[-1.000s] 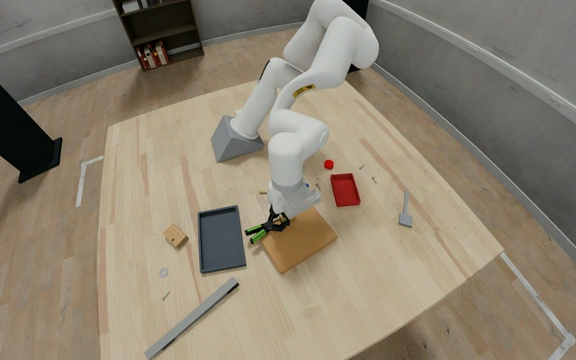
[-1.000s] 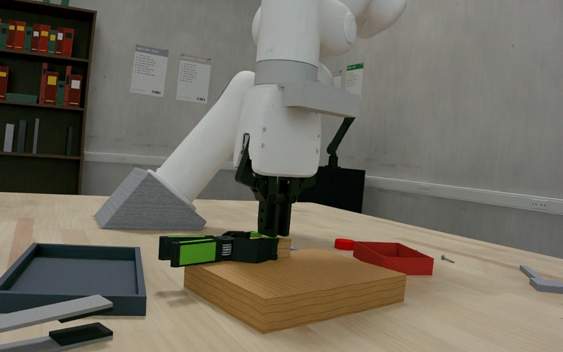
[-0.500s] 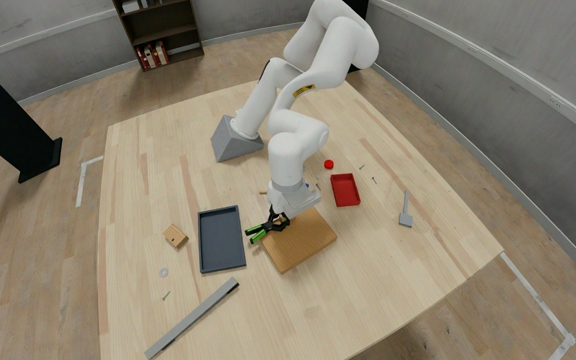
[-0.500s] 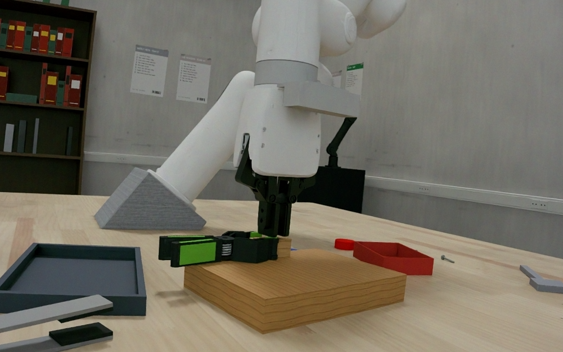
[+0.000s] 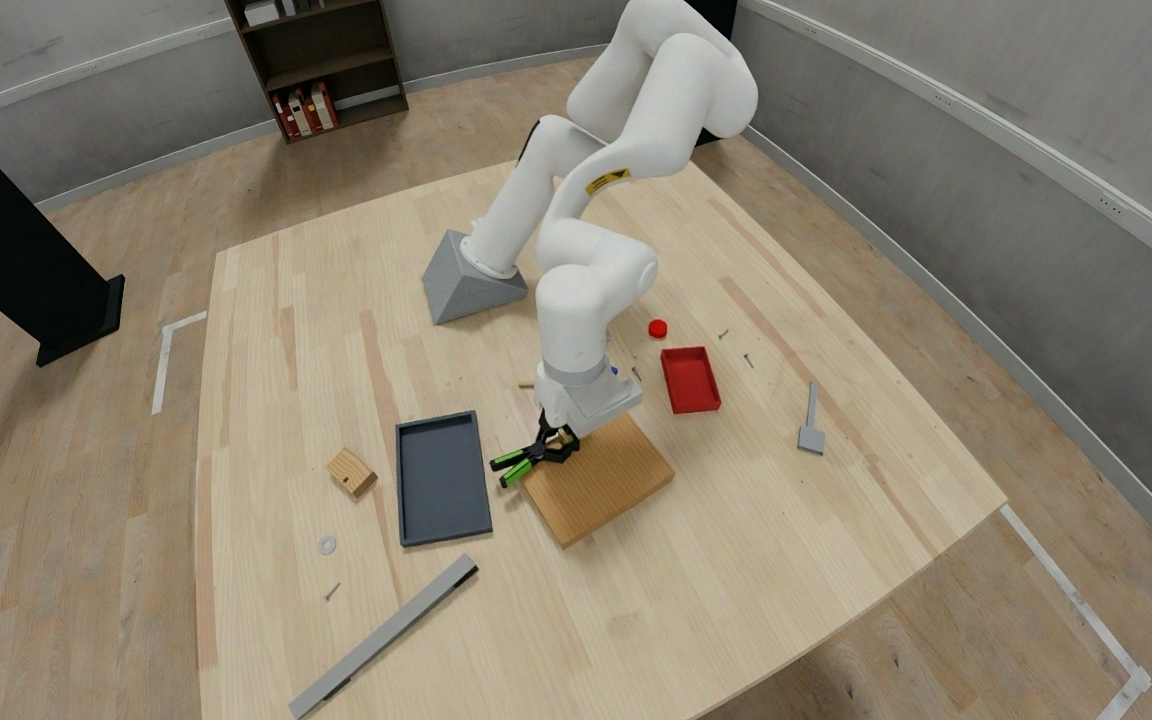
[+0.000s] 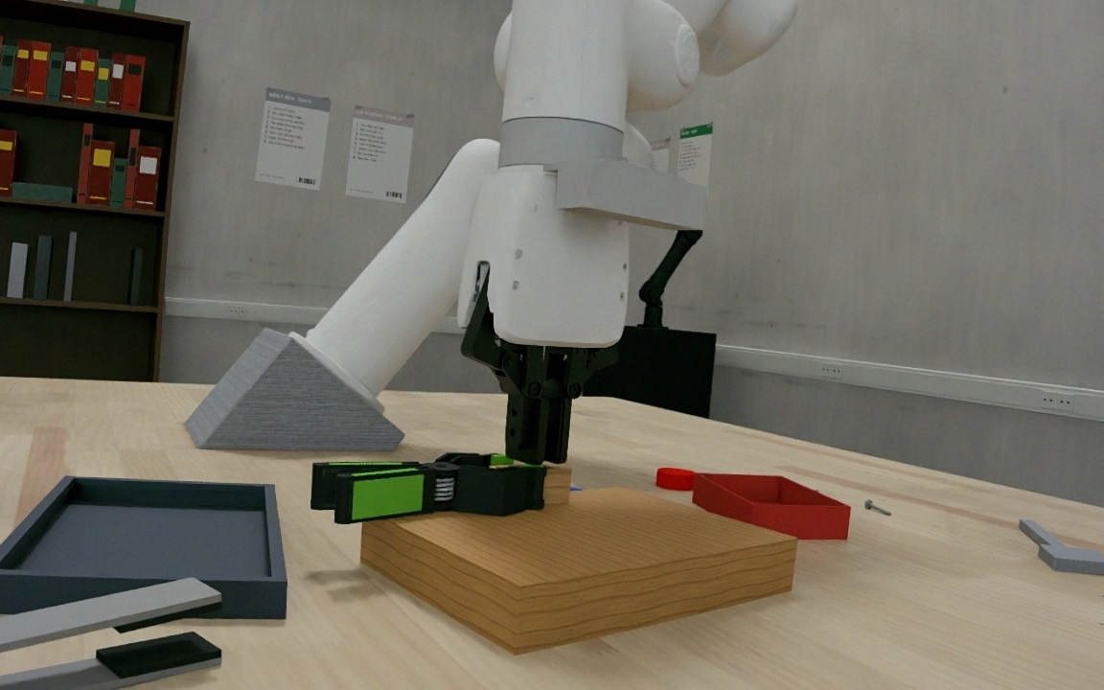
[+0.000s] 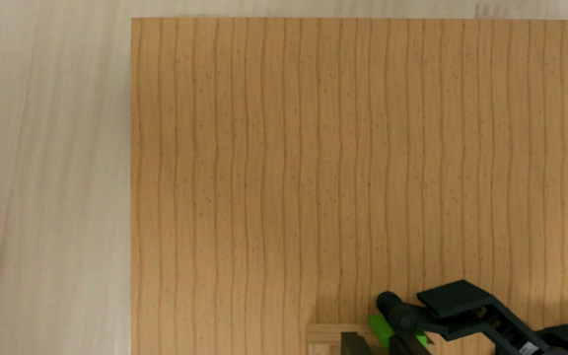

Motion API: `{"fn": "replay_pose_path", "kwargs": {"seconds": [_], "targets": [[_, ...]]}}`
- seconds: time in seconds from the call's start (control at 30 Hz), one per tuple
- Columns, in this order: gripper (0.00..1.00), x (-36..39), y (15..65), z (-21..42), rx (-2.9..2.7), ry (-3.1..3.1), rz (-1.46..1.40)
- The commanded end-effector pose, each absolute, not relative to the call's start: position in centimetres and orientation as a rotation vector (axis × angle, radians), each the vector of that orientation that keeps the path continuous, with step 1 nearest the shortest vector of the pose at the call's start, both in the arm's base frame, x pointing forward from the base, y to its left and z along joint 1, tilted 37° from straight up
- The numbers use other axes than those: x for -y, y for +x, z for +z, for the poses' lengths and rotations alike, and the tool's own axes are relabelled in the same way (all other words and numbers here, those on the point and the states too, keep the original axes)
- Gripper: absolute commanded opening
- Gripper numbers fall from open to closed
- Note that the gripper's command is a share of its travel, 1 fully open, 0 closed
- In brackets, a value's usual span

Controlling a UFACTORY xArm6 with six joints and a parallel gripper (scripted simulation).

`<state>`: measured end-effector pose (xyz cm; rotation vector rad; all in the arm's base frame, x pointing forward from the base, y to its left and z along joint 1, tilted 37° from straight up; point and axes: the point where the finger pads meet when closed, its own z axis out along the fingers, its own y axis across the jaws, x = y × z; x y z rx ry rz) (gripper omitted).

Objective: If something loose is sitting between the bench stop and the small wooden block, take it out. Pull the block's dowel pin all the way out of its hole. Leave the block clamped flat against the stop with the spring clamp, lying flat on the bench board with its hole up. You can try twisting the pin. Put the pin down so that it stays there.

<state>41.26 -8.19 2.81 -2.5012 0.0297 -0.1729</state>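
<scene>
The bench board (image 5: pixel 598 479) lies in the middle of the table; it also shows in the side view (image 6: pixel 582 549) and fills the wrist view (image 7: pixel 363 173). The small wooden block (image 6: pixel 556 483) sits flat at the board's far left corner; its edge shows at the bottom of the wrist view (image 7: pixel 330 340). The black and green spring clamp (image 5: pixel 531 454) (image 6: pixel 419 491) grips that corner and lies level, handles over the board's edge. My gripper (image 6: pixel 536 454) points straight down onto the block's top and is shut on the dowel pin, which the fingers hide. The bench stop is not visible.
A grey tray (image 5: pixel 441 477) lies left of the board. A red tray (image 5: pixel 689 378) and a red cap (image 5: pixel 657 328) lie to the right. A second wooden block (image 5: pixel 351 471), a washer (image 5: pixel 331 546), a long grey bar (image 5: pixel 383 635), a grey angled piece (image 5: pixel 811 420) and loose screws are scattered around.
</scene>
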Motion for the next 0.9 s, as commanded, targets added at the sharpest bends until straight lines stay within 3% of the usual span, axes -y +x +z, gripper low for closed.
{"fn": "replay_pose_path", "kwargs": {"seconds": [0.0,0.87], "targets": [[0.0,8.28,41.35,2.89,-0.028,-2.503,-0.177],[0.0,8.29,41.35,2.9,-0.008,-2.503,-0.184]]}}
